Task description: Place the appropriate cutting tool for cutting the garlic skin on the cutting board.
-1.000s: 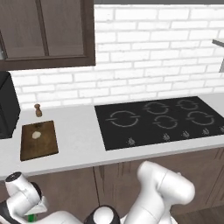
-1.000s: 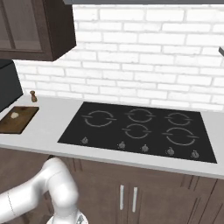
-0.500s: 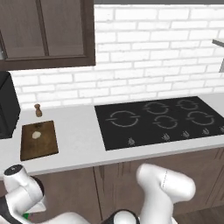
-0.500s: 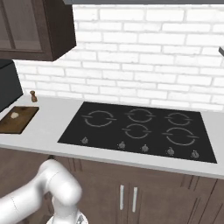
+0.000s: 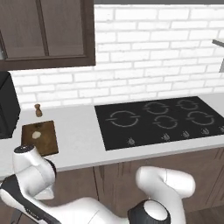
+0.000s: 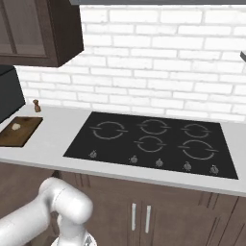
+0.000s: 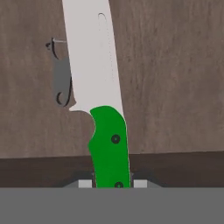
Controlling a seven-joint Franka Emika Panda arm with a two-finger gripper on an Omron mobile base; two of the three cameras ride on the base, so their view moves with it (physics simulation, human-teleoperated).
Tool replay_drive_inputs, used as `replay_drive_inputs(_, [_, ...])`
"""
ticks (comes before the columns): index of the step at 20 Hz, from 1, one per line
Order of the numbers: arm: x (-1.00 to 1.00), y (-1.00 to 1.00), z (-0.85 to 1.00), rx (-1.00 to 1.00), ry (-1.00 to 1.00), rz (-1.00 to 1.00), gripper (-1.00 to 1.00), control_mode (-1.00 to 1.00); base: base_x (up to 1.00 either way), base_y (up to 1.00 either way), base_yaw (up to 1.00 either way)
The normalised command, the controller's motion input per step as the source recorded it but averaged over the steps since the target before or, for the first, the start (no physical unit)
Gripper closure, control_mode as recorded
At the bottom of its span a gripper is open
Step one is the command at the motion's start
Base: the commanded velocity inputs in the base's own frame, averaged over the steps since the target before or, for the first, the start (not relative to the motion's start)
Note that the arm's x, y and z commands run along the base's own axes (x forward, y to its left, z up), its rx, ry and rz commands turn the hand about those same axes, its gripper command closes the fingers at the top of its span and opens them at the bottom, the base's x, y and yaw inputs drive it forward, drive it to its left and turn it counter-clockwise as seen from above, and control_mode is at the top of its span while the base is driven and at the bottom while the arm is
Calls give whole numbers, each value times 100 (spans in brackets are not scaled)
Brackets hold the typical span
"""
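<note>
We've got the arm (image 5: pixel 39 175) folded way down low, elbow bent, and our tool (image 7: pixel 113 183) is clamped tight, fingers (image 7: pixel 85 183) on either side of the green-handled knife (image 7: pixel 109 148).

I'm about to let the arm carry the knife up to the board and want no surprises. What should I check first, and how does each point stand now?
1. Right tool taken: ok. The green-handled knife is in the gripper, not the grey peeler beside it.
2. Grip closed: ok. The fingers clamp the handle's end.
3. Knife lifted off the wooden surface: cannot tell.
4. Cutting board has free space: ok. Only the garlic lies on it.
5. Pepper mill off the board: ok, it stands behind it.
</note>
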Motion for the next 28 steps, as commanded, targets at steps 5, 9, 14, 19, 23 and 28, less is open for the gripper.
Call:
replay_drive_inputs(5, [50, -66, 100, 0, 0, -1, 100, -100, 0, 0, 0])
replay_drive_inputs(9, [91, -65, 80, -1, 0, -6, 100, -100, 0, 0, 0])
replay_drive_inputs(14, [100, -29, 31, -6, 3, -8, 100, -100, 0, 0, 0])
replay_drive_inputs(19, [98, 0, -14, -9, 4, -6, 100, -100, 0, 0, 0])
replay_drive_inputs(23, [78, 35, -18, -7, 0, -1, 100, -100, 0, 0, 0])
replay_drive_inputs(28, [48, 19, -13, -3, 0, 0, 100, -100, 0, 0, 0])
